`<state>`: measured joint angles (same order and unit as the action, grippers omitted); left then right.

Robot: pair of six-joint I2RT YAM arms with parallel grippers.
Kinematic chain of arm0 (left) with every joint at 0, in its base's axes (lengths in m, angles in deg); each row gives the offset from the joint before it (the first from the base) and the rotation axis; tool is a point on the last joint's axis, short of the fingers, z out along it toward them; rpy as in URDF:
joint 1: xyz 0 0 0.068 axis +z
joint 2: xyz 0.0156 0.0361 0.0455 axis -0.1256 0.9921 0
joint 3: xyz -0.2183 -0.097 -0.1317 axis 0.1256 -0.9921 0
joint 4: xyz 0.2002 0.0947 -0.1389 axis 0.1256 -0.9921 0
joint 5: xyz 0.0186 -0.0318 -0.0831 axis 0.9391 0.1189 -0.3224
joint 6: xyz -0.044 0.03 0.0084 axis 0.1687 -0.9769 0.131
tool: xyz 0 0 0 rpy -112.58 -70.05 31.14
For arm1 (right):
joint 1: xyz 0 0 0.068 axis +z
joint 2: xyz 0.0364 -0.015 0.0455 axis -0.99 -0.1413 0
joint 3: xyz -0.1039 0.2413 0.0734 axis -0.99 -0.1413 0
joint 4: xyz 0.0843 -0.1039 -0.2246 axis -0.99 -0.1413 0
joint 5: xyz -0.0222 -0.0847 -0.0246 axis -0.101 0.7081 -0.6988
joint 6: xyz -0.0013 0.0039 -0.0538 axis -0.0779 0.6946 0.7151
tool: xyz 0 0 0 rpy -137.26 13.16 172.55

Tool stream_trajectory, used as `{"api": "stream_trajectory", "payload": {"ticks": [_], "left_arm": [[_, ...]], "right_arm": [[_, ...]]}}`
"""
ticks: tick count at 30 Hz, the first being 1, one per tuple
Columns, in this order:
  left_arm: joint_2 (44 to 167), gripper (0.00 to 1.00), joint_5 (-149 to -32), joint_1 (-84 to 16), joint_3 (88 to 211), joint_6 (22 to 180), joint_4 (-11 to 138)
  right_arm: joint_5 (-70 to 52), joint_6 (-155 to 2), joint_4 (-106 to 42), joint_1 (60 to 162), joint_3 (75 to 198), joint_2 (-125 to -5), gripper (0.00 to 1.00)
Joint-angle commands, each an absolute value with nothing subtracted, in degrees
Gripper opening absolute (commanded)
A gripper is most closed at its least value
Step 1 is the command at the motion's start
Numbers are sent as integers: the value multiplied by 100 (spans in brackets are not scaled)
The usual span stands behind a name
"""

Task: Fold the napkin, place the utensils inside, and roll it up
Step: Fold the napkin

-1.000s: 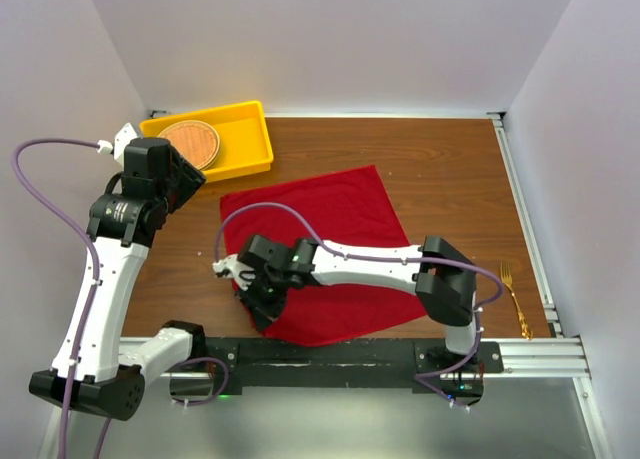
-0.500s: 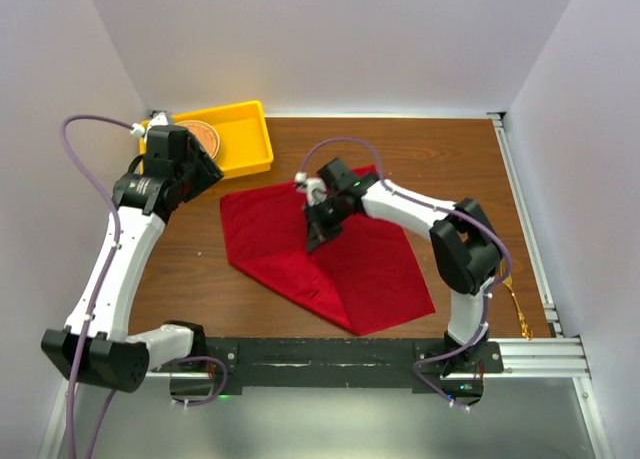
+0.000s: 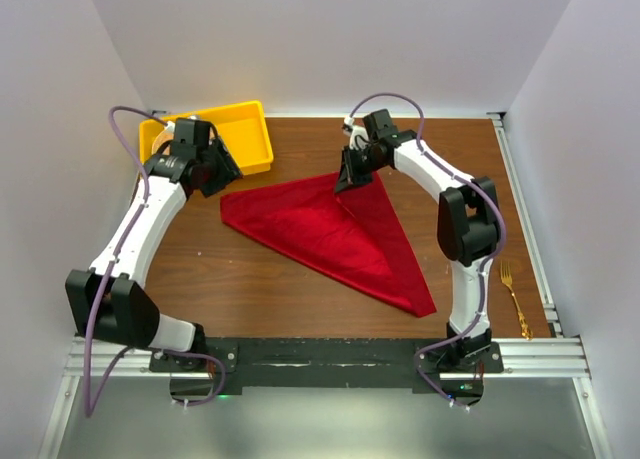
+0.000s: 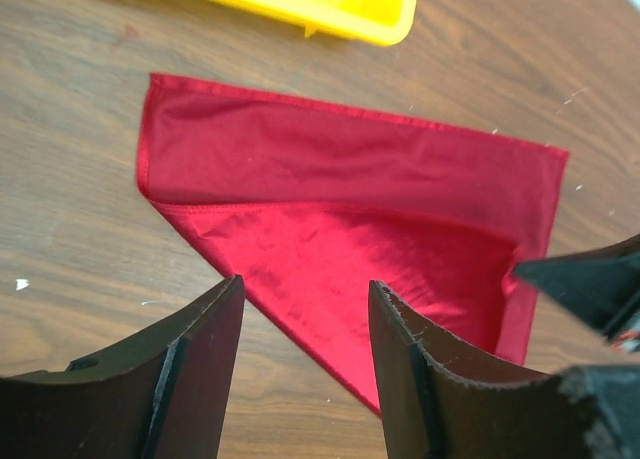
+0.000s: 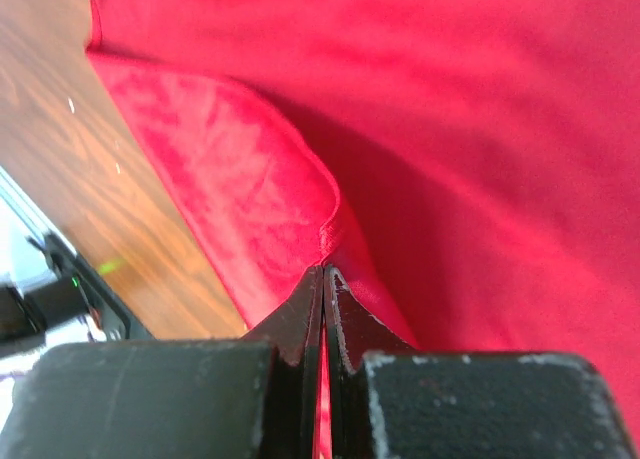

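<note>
Top external view: at far left, the left gripper [image 4: 305, 282] hangs with jaws spread, holding nothing, beside a yellow tray [image 3: 250, 149]. The bright red napkin [image 3: 330, 234] lies mid-table, folded into a triangle. The right gripper [image 5: 323, 271] is clamped on its far corner. The gold fork [image 3: 515, 299] lies near right.

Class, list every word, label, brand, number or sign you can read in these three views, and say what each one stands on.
None: no readable text appears in any view.
The red napkin, yellow tray, gold fork and wooden table are all plain.
The left claw and the right claw show no marking on their dark fingers.
</note>
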<state>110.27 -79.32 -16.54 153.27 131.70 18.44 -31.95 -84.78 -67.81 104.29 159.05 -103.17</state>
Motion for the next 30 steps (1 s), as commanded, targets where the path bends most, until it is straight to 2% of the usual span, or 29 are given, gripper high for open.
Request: {"api": "stream_trajectory", "payload": {"ticks": [1, 8, 30], "left_arm": [[11299, 57, -8178, -1609, 15647, 13015, 2077], [11493, 57, -8293, -1609, 15726, 12981, 2007], [11994, 56, -8310, -1609, 16210, 12892, 1866]], "right_arm": [[-2977, -8759, -6830, 10184, 16541, -10480, 0], [-2740, -9146, -6374, 9718, 16648, -10709, 0], [-2608, -9515, -6022, 9260, 17017, -11280, 0]]}}
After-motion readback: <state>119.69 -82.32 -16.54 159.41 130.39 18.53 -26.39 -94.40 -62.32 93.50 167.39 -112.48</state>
